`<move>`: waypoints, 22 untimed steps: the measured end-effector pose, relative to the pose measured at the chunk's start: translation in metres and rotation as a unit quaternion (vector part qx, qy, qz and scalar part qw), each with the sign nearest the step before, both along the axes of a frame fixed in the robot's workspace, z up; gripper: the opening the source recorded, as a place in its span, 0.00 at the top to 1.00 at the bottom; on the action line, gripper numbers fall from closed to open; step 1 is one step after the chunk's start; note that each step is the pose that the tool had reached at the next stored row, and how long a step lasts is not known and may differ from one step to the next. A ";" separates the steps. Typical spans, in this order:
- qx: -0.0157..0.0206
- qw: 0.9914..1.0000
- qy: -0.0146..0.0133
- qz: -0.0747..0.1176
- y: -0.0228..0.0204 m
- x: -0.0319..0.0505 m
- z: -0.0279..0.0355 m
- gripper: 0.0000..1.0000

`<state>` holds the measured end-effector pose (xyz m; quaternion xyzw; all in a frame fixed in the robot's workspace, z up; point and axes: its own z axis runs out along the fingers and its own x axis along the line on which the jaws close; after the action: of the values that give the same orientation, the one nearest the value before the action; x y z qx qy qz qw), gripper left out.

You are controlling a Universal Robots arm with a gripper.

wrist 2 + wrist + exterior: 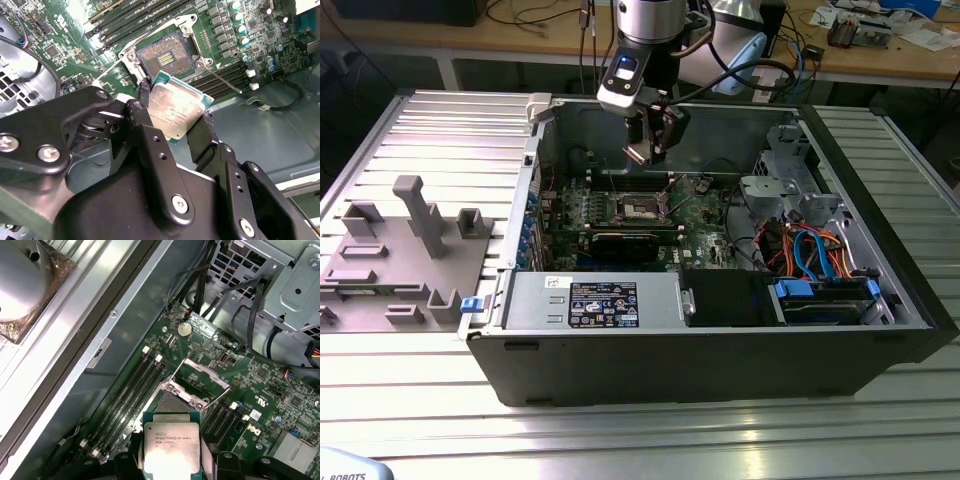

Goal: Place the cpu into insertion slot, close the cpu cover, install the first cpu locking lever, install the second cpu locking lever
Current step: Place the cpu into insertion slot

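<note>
Holding cpu (176,109) pinched by its sides in gripper (652,152) | cpu hangs above slot (162,57) at mid-board (240,30), not touching | cover (202,374) raised | risk: chip looks tilted, skewed lowering could scrape slot or catch its rim

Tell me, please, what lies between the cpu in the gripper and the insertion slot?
Nothing: in the first wrist view the stretch from the cpu, clamped in the gripper, to the insertion slot is bare; the cpu cover stands raised beyond it.
</note>
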<state>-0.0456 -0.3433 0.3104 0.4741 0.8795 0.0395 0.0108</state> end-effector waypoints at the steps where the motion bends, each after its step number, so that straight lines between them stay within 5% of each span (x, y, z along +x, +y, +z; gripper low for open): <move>1: 0.000 1.000 0.000 -0.001 0.0000 0.0000 0.0000 0.46; 22: 0.000 1.000 0.000 -0.023 0.0000 0.0000 0.0000 0.46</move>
<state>-0.0455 -0.3433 0.3103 0.4945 0.8682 0.0392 0.0118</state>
